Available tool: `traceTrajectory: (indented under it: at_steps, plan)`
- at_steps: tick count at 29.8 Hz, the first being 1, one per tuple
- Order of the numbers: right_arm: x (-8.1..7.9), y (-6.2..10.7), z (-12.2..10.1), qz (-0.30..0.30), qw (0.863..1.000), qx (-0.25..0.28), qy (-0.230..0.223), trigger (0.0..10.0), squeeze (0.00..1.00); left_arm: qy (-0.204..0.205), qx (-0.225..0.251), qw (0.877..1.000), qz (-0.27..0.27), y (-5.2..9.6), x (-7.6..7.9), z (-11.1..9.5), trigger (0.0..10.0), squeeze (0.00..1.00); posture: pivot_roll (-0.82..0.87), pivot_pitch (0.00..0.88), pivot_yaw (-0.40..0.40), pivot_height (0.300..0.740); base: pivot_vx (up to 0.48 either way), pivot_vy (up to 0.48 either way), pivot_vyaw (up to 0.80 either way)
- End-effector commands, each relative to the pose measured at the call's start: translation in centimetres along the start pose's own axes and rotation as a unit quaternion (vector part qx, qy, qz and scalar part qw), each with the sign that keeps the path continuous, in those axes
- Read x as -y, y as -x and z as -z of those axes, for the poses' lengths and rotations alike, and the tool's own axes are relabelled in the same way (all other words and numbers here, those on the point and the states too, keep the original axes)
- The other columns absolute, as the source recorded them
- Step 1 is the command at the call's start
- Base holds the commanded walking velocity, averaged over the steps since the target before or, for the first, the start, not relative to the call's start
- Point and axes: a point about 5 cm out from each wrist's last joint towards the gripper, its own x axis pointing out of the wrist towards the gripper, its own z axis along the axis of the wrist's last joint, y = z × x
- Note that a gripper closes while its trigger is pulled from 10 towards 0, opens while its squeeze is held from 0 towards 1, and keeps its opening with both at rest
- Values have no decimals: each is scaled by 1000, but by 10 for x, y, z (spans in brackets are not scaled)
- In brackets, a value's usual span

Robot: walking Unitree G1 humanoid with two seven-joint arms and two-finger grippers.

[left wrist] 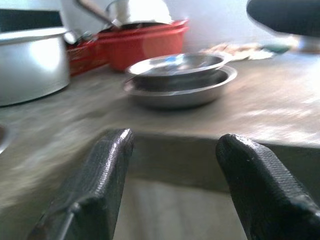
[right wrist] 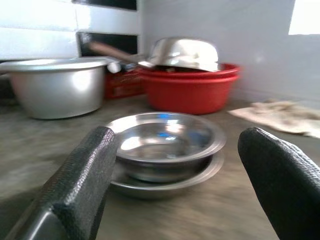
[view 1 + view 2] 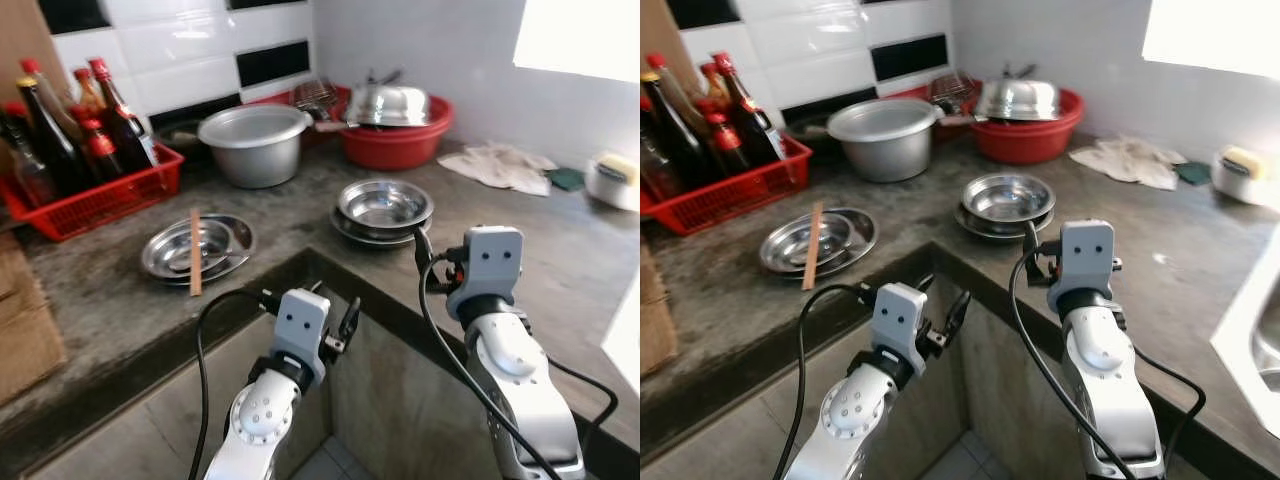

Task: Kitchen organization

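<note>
Left gripper (image 1: 172,165): held low in front of the inner corner of the surface (image 3: 560,250), fingers (image 1: 100,185) spread apart with nothing between them.
Right gripper (image 2: 175,175): raised just above the surface edge, pointing at the stacked bowls, fingers (image 2: 80,185) wide apart and gripping nothing.
Stacked bowls (image 3: 384,207): a steel bowl sitting in a wider steel dish, on the surface just beyond the right gripper, near the corner.
Plates (image 3: 197,247): shallow steel plates stacked to the robot's left of the bowls, well apart from them.
Wooden stick (image 3: 195,251): lying across the plates, one end past the near rim.
Red crate (image 3: 95,203): behind the plates at the wall, packed with upright dark bottles (image 3: 118,120) with red caps.
Large pot (image 3: 255,143): dull metal, standing between the crate and the red basin.
Red basin (image 3: 400,140): in the far corner, with an upturned steel bowl (image 3: 388,104) resting on top.
Cloth (image 3: 503,166): crumpled, pale, on the surface to the right of the basin.
</note>
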Motion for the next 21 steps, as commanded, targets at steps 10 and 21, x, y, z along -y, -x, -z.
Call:
traceTrajectory:
  at_steps: [10, 21]
  plan:
    - [8, -10, -8, -17, 1000, 14, 6, 10000, 0, 10, -7, 1000, 5, -2, 2, 1, 10000, 0, 107, 0, -9, 740, 247, 0, 0]
    - [31, -42, -12, -14, 999, -34, 30, 10000, 0, 28, -33, 997, 67, 7, 19, 13, 10000, 0, 109, 0, -15, 740, 0, 0, 0]
